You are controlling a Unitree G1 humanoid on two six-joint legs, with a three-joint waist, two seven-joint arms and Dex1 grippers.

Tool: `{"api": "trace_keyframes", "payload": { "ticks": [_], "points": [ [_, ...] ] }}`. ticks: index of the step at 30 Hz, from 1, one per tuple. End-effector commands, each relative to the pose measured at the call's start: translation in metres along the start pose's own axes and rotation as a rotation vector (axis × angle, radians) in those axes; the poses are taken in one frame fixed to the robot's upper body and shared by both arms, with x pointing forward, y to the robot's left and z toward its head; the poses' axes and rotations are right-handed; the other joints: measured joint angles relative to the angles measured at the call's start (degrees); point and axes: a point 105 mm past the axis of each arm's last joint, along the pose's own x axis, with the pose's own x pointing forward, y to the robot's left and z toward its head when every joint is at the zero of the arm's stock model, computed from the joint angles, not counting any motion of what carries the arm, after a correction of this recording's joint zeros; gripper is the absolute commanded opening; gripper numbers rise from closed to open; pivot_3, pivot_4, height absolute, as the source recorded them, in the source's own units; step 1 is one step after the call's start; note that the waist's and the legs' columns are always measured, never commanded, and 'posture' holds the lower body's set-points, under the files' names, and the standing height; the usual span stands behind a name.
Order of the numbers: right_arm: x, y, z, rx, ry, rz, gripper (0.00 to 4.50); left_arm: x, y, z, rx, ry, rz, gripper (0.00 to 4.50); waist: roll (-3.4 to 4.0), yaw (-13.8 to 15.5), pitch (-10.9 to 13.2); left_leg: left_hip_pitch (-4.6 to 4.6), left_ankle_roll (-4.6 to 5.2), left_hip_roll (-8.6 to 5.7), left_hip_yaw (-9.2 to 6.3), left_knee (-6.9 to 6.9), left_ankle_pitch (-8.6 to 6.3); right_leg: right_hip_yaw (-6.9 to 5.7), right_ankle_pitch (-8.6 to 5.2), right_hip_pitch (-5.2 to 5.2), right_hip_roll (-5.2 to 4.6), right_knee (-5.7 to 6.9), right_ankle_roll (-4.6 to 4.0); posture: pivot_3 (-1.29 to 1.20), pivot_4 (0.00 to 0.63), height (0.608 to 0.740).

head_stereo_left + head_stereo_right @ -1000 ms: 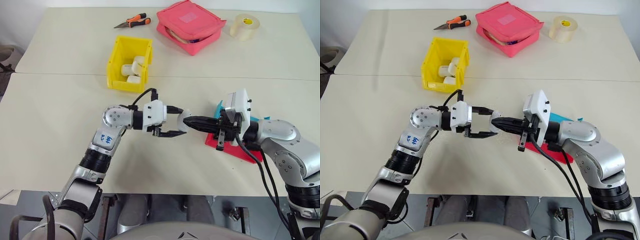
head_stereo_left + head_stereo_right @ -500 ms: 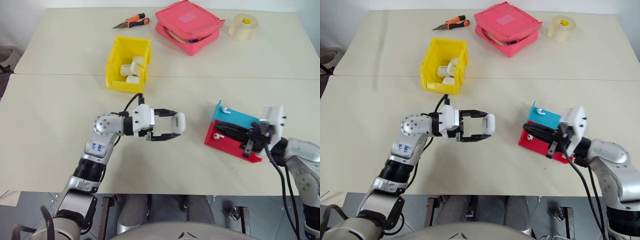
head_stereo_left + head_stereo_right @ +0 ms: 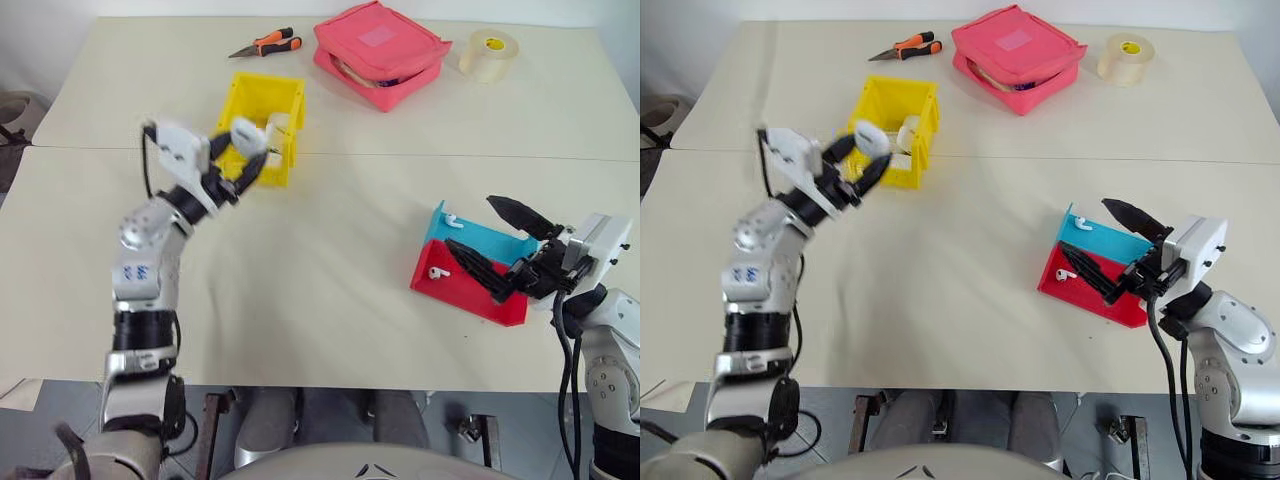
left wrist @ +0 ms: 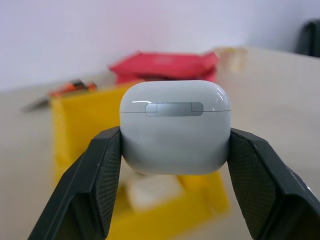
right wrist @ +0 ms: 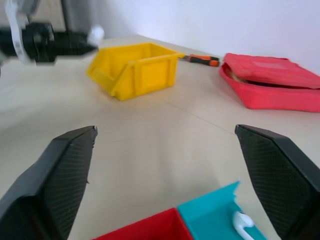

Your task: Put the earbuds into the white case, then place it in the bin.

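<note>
Left wrist view puts our left gripper (image 4: 175,150) right before us, its 2 black fingers (image 4: 92,190) clenched on the small rounded glossy white case (image 4: 175,127), lid shut, the hinge plate facing the camera. From the head views we see that case held in the air at the near left corner of the bright yellow open-top plastic bin (image 3: 262,125), above the cream table (image 3: 300,260). White items already lie inside the bin.

Our right gripper (image 3: 498,247) hangs over the red-and-blue angled plastic tray (image 3: 470,268) with its fingers spread wide and holding nothing. 2 tiny white stemmed earbuds (image 3: 433,272) lie in that tray, 1 in the blue compartment and 1 in the red.

Far across the table sit a pink zippered fabric pouch (image 3: 380,50), orange-handled pliers (image 3: 266,42) and a roll of clear tape (image 3: 489,53).
</note>
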Motion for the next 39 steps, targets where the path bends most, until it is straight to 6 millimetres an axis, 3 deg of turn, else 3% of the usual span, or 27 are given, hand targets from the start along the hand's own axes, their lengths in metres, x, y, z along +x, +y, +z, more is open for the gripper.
{"api": "trace_keyframes", "payload": {
  "ticks": [1, 5, 9, 14, 19, 24, 29, 33, 39],
  "points": [
    [-0.001, -0.001, 0.01, -0.051, -0.033, -0.018, 4.48, 0.023, 0.029, 0.013, -0.039, 0.014, 0.121, 2.79, -0.01, 0.0, 0.0, 0.0, 0.0, 0.01, 0.04, 0.0, 0.0, -0.03, 0.0, 0.01, 0.01, -0.03, 0.0, 0.0, 0.15, 0.74],
    [0.006, 0.004, 0.011, -0.053, -0.041, 0.003, 4.48, 0.05, 0.031, 0.007, -0.025, 0.117, 0.08, 2.79, -0.02, -0.4, 0.0, 0.02, 0.0, 0.0, 0.18, -0.06, 0.0, -0.03, 0.0, 0.01, 0.02, -0.02, 0.01, 0.0, 0.15, 0.74],
    [0.006, 0.007, 0.011, -0.053, -0.044, -0.006, 4.48, 0.054, 0.033, -0.004, -0.007, 0.206, 0.044, 2.79, -0.02, -0.9, 0.0, 0.09, 0.0, 0.01, 0.32, -0.33, 0.0, -0.11, 0.0, -0.06, 0.02, -0.08, 0.01, 0.0, 0.15, 0.74],
    [0.005, 0.011, 0.009, -0.047, -0.045, -0.021, 4.5, 0.05, 0.034, -0.012, 0.0, 0.242, 0.039, 4.42, -0.07, -1.0, 0.0, 0.1, -0.02, 0.07, 0.37, -0.4, 0.01, -0.37, 0.0, -0.12, -0.01, -0.06, 0.0, 0.0, 0.15, 0.74],
    [0.006, 0.008, 0.01, -0.048, -0.05, -0.026, 4.5, 0.04, 0.022, 0.003, 0.036, 0.135, -0.081, 4.47, -0.06, -1.0, 0.0, 0.12, -0.02, 0.11, 0.37, -0.35, 0.02, -0.37, 0.0, -0.12, -0.02, -0.02, 0.0, 0.0, 0.15, 0.74],
    [0.007, 0.007, 0.008, -0.045, -0.031, 0.012, 4.5, 0.005, 0.003, 0.013, 0.115, 0.064, -0.294, 4.47, -0.06, -1.3, 0.0, 0.1, -0.02, 0.12, 0.33, -0.35, 0.01, -0.38, -0.01, -0.12, -0.02, -0.04, -0.01, 0.0, 0.15, 0.74],
    [0.003, 0.0, 0.003, -0.061, 0.033, 0.063, 4.5, -0.052, -0.015, -0.009, 0.182, 0.171, -0.493, 4.47, -0.05, -1.9, 0.0, 0.15, -0.03, 0.15, 0.18, -0.36, 0.01, -0.33, -0.02, -0.12, -0.03, -0.02, -0.03, 0.0, 0.15, 0.74],
    [-0.005, -0.012, -0.002, -0.083, 0.097, 0.092, 4.5, -0.095, -0.025, -0.028, 0.201, 0.222, -0.515, 4.47, -0.03, -1.8, 0.0, 0.19, -0.02, 0.16, 0.12, -0.36, 0.01, -0.21, -0.02, -0.12, -0.04, -0.02, -0.04, 0.0, 0.15, 0.74],
    [-0.006, -0.029, -0.003, -0.153, 0.139, 0.069, 4.5, -0.116, -0.041, -0.038, 0.187, 0.194, -0.455, 4.47, -0.03, -0.6, 0.0, 0.19, -0.02, 0.18, 0.04, -0.29, 0.0, -0.16, -0.02, -0.11, -0.08, -0.01, -0.04, 0.0, 0.15, 0.74]
  ]
}}
